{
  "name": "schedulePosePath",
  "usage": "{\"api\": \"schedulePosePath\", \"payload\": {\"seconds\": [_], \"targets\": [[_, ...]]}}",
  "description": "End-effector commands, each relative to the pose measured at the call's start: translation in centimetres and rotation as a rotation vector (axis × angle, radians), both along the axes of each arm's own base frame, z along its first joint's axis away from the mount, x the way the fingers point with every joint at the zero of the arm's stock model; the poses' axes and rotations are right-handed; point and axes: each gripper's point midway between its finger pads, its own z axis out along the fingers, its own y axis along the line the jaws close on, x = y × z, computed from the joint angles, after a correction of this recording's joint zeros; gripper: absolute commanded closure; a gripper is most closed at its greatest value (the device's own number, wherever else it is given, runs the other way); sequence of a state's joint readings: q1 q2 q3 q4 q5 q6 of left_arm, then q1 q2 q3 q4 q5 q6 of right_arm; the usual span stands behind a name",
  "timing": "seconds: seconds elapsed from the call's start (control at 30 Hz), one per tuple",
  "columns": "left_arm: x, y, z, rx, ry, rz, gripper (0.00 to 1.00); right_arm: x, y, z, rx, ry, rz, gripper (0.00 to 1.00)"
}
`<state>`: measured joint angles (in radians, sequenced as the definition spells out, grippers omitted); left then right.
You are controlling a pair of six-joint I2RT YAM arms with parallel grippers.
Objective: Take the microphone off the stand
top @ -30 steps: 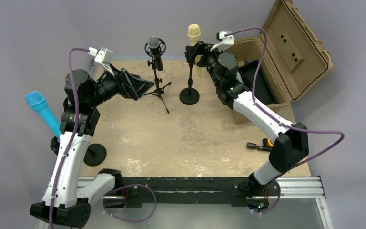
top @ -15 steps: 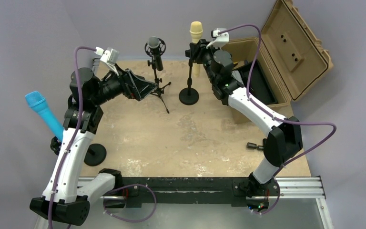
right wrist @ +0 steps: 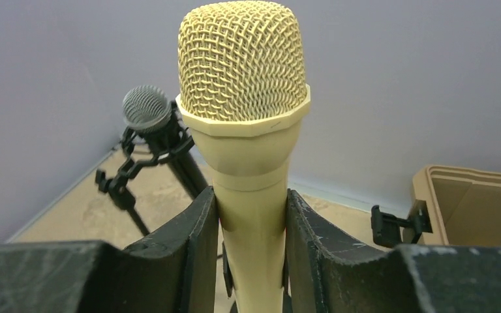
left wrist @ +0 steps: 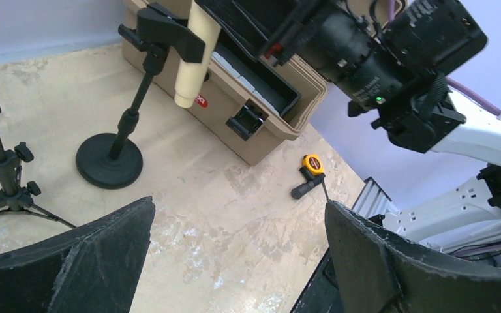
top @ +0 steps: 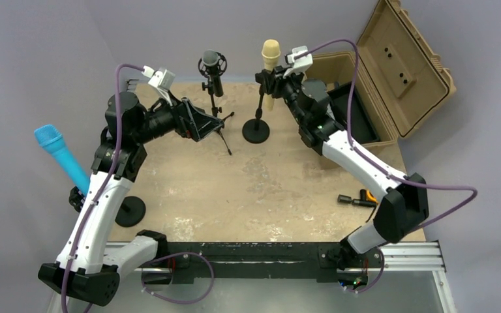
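Right gripper (right wrist: 251,225) is on the mic (right wrist: 244,111), one finger either side of the cream body just under the mesh head, both pressed against it, so that reads as a firm grip. The mic stands upright at the far middle of the table (top: 267,189), its lower body in the clip (left wrist: 169,38) on top of the stand (top: 259,111), whose round base sits flat on the surface. So reach and grasp look done, but the removal isn't: the mic is still seated in the clip. What's left, I'd judge, is drawing it up and clear without dragging the stand along. Left gripper (left wrist: 238,251) hangs wide open with nothing in it, left of the stand by the tripod (left wrist: 3,176), free to steady things if needed
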<state>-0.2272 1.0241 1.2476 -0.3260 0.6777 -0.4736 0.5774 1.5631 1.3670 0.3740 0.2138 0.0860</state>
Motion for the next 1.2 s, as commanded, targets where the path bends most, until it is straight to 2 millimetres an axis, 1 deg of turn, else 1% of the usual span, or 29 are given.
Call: {"api": "schedulePosePath", "payload": {"seconds": [0.0, 0.03, 0.07, 0.13, 0.2, 0.27, 0.33, 0.4, 0.47, 0.5, 0.53, 0.63, 0.77, 0.8, 0.93, 1.0, 1.07, 1.17], "targets": [[0.1, -0.5, 0.6, 0.021, -0.05, -0.011, 0.0, -5.4, 0.1, 4.4, -0.084, -0.189, 0.156, 1.0], [0.1, -0.5, 0.5, 0.025, -0.05, -0.012, 0.0, -6.7, 0.2, 4.9, -0.099, -0.224, 0.197, 1.0], [0.1, -0.6, 0.4, 0.031, -0.049, -0.013, 0.01, -8.5, 0.4, 5.7, -0.108, -0.273, 0.249, 1.0], [0.1, -0.7, 0.1, 0.049, -0.052, -0.01, 0.01, -11.3, 1.1, 6.3, -0.126, -0.349, 0.357, 1.0], [0.1, -0.7, 0.1, 0.061, -0.056, -0.002, 0.01, -13.8, 1.9, 6.5, -0.133, -0.407, 0.459, 1.0], [0.0, -0.7, 0.2, 0.065, -0.065, 0.003, 0.01, -15.9, 2.9, 6.4, -0.136, -0.446, 0.56, 1.0], [-0.3, -0.6, 0.3, 0.076, -0.071, 0.013, 0.01, -17.4, 4.1, 6.2, -0.14, -0.463, 0.64, 1.0], [-1.1, -0.3, 0.1, 0.085, -0.059, 0.015, 0.01, -18.6, 5.2, 6.1, -0.144, -0.469, 0.699, 1.0], [-2.2, 0.4, -0.4, 0.097, -0.05, 0.039, 0.02, -20.1, 6.3, 6.0, -0.146, -0.471, 0.755, 1.0], [-2.8, 0.7, -1.1, 0.101, -0.047, 0.047, 0.02, -21.0, 6.7, 6.1, -0.145, -0.482, 0.788, 1.0], [-3.8, 1.2, -1.0, 0.1, -0.077, 0.058, 0.02, -22.1, 7.1, 6.0, -0.141, -0.495, 0.83, 1.0], [-5.7, 2.5, -1.9, 0.131, -0.119, 0.084, 0.01, -24.9, 7.9, 6.0, -0.127, -0.538, 0.931, 1.0], [-7.5, 4.6, -3.6, 0.199, -0.177, 0.157, 0.01, -27.4, 8.7, 5.4, -0.112, -0.574, 1.049, 1.0], [-8.0, 5.0, -3.7, 0.205, -0.21, 0.168, 0.01, -27.9, 8.8, 5.4, -0.104, -0.584, 1.072, 1.0], [-9.1, 5.9, -4.7, 0.183, -0.289, 0.207, 0.01, -29.4, 9.4, 4.8, -0.089, -0.617, 1.14, 1.0], [-9.6, 5.4, -5.2, 0.145, -0.297, 0.18, 0.02, -29.8, 9.6, 4.3, -0.075, -0.604, 1.172, 1.0], [-10.4, 4.2, -5.9, 0.119, -0.293, 0.099, 0.03, -30.1, 9.6, 3.9, -0.076, -0.606, 1.193, 1.0], [-11.2, 2.8, -6.2, 0.111, -0.31, -0.009, 0.04, -30.7, 9.5, 3.4, -0.076, -0.619, 1.217, 1.0]]}}
